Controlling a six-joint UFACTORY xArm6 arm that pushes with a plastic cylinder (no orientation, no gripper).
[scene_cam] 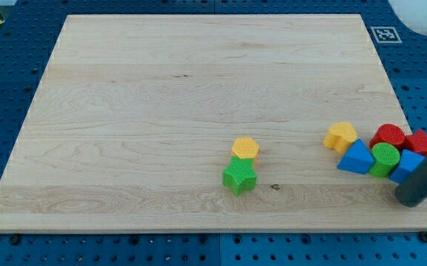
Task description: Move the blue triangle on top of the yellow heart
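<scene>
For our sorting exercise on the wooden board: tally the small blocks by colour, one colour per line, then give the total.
Yellow: 2, the hexagon and the heart
Green: 2, the star and the round block
Blue: 2, the triangle and the block at the view's right
Red: 2, and
Total: 8

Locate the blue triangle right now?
Blue triangle sits at the view's lower right, touching the yellow heart above-left and the green cylinder on its right.
</scene>
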